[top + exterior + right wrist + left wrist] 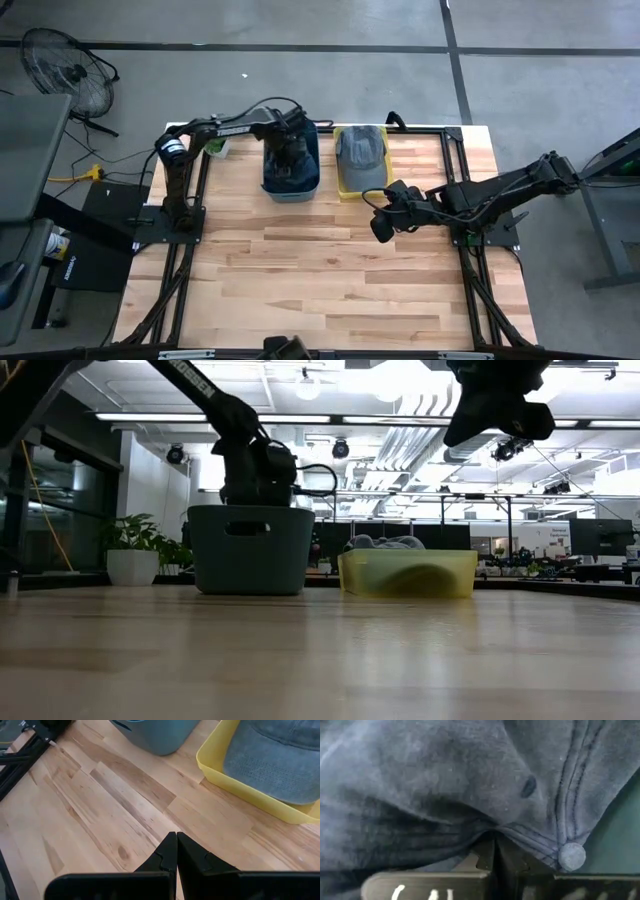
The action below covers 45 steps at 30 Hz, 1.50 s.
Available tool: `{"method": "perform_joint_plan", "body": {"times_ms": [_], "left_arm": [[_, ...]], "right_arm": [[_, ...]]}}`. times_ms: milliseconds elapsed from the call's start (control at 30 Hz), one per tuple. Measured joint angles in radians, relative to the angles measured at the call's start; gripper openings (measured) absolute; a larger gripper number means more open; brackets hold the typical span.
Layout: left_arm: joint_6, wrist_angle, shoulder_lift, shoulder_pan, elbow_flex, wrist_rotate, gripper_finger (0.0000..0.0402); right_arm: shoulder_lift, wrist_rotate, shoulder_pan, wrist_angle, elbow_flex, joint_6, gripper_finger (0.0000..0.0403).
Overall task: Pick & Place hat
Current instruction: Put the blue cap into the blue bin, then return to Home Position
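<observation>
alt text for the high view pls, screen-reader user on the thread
Overhead view of a wooden table: the left gripper reaches down into a blue bin at the far edge. Beside the bin, a grey hat lies in a yellow tray. The right gripper hovers shut over bare wood near the tray.

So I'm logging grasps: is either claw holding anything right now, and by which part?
The left claw, down in the blue bin, is shut on a fold of a dark hat's fabric near its top button. The right claw holds nothing.
</observation>
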Motion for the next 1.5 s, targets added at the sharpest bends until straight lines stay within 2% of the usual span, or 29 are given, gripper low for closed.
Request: {"method": "perform_joint_plan", "body": {"times_ms": [267,533,967,1300,1500], "left_arm": [[0.018,0.004,0.056,-0.009,0.002,0.027,0.0000],[0.015,-0.009,0.061,-0.010,0.011,0.019,0.0000],[0.015,-0.259,0.065,-0.025,0.214,-0.114,0.0000],[-0.016,-0.371,0.060,-0.076,0.330,-0.094,0.0000],[-0.052,-0.416,0.060,-0.126,0.456,-0.088,0.0000]], "right_arm": [[0.000,0.000,0.000,0.004,0.000,0.011,0.0000],[0.000,0.000,0.000,0.017,0.000,0.011,0.0000],[0.001,-0.012,0.000,0.019,0.000,0.001,0.0000],[0.001,-0.033,0.000,0.021,0.000,-0.027,0.0000],[0.001,-0.049,0.003,0.023,0.000,-0.060,0.0000]]}}
